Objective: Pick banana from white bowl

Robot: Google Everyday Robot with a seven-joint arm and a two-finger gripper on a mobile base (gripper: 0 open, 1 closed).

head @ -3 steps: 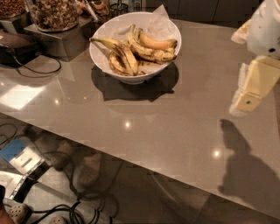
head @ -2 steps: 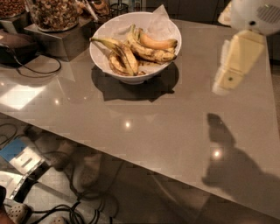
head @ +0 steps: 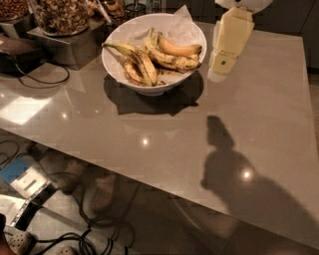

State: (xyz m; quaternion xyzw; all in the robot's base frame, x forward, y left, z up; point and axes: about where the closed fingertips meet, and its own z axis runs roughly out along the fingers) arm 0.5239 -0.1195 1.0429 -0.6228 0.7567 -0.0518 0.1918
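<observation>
Banana [head: 173,60], the long one heavily mottled with brown, is lying inside the white bowl [head: 110,63]. It is stretching across the bowl's right half, with one tip nearing the rim closest to the gripper. Its other end is slipping in among the dark-streaked bananas [head: 137,62] crowding beside it, so where it ends is hard to make out. A cleaner orange-yellow banana [head: 180,49] is resting just behind it, against the white paper [head: 182,27] lining the bowl.

The gripper [head: 220,70] is hanging just to the right of the bowl, over the table [head: 164,149] and apart from the fruit. It is showing only as one pale block, so I cannot tell whether it is open or closed. The arm [head: 244,4] above it is being cut off by the top edge. Glass jars of nuts [head: 60,15] are standing at the back left, their tops cropped.
</observation>
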